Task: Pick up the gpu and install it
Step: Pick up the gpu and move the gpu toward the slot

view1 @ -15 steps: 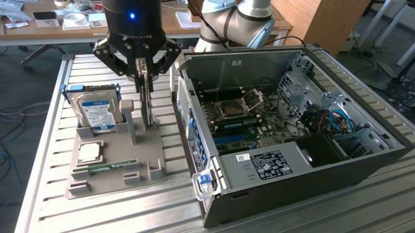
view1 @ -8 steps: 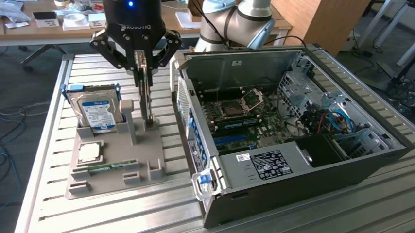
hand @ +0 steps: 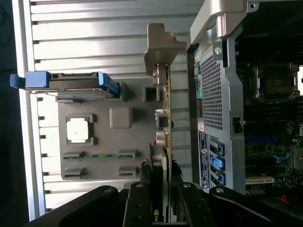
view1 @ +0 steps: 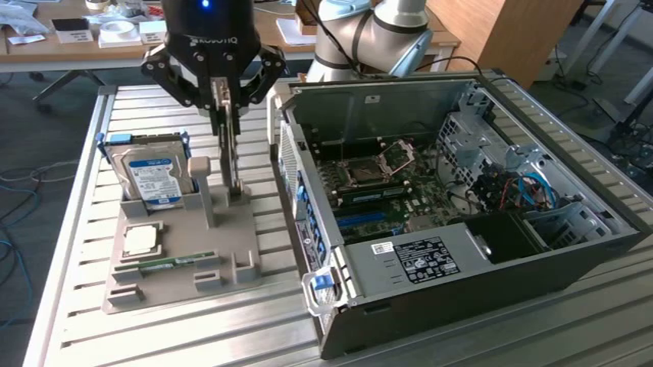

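Jaws of the gripper (view1: 225, 103) are clamped on the top edge of the gpu (view1: 232, 157), standing on edge in the beige holder (view1: 235, 245) at nine o'clock from the open computer case (view1: 449, 260) in the exterior view. We judge it light and stiff yet fragile, so the mid-length upper edge, clear of the metal bracket (hand: 163, 45), looks to us the safest place to hold.

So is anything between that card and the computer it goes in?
The gripper grips the gpu upright at the holder. Between it and the motherboard stands the case's near wall; the case is open on top.
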Controlling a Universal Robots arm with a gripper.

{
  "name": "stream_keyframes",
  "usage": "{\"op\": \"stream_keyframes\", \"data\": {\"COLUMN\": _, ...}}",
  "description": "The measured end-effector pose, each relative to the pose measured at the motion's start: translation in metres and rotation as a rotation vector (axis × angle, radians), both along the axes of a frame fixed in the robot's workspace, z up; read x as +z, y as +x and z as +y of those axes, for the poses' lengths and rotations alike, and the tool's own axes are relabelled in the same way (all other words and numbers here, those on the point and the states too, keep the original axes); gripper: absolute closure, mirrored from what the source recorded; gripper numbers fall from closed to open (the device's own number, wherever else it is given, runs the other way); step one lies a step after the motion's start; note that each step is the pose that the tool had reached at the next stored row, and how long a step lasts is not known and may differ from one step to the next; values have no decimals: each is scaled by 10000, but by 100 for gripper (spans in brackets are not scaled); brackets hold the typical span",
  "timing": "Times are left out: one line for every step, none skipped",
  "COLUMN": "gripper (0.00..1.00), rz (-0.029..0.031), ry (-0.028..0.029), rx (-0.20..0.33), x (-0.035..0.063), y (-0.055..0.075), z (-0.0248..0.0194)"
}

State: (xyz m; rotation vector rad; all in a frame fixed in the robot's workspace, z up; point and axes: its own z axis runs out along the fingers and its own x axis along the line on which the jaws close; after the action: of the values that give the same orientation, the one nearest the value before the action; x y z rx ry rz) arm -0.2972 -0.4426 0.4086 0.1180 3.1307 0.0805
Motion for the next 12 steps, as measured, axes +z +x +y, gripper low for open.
{"op": "stream_keyframes", "data": {"gripper": 73, "rz": -2, "ry": 2, "rx": -1, "x": 9, "y": 1, "z": 0}}
{"op": "stream_keyframes", "data": {"gripper": 73, "rz": -3, "ry": 3, "rx": -2, "x": 13, "y": 2, "z": 0}}
{"op": "stream_keyframes", "data": {"gripper": 73, "rz": -4, "ry": 4, "rx": -1, "x": 16, "y": 4, "z": 0}}
{"op": "stream_keyframes", "data": {"gripper": 73, "rz": -2, "ry": 2, "rx": 1, "x": 23, "y": 8, "z": 0}}
{"op": "stream_keyframes", "data": {"gripper": 73, "rz": -1, "ry": 1, "rx": 2, "x": 33, "y": 15, "z": -1}}
{"op": "stream_keyframes", "data": {"gripper": 73, "rz": -2, "ry": 2, "rx": 1, "x": 42, "y": 23, "z": 0}}
{"op": "stream_keyframes", "data": {"gripper": 73, "rz": -4, "ry": 3, "rx": -1, "x": 47, "y": 34, "z": 0}}
{"op": "stream_keyframes", "data": {"gripper": 73, "rz": -4, "ry": 3, "rx": 0, "x": 53, "y": 48, "z": 0}}
{"op": "stream_keyframes", "data": {"gripper": 73, "rz": -2, "ry": 2, "rx": 0, "x": 59, "y": 63, "z": 0}}
{"op": "stream_keyframes", "data": {"gripper": 73, "rz": -2, "ry": 2, "rx": -1, "x": 62, "y": 79, "z": 0}}
{"op": "stream_keyframes", "data": {"gripper": 73, "rz": -2, "ry": 3, "rx": -1, "x": 66, "y": 98, "z": 0}}
{"op": "stream_keyframes", "data": {"gripper": 73, "rz": -2, "ry": 2, "rx": -1, "x": 70, "y": 118, "z": 0}}
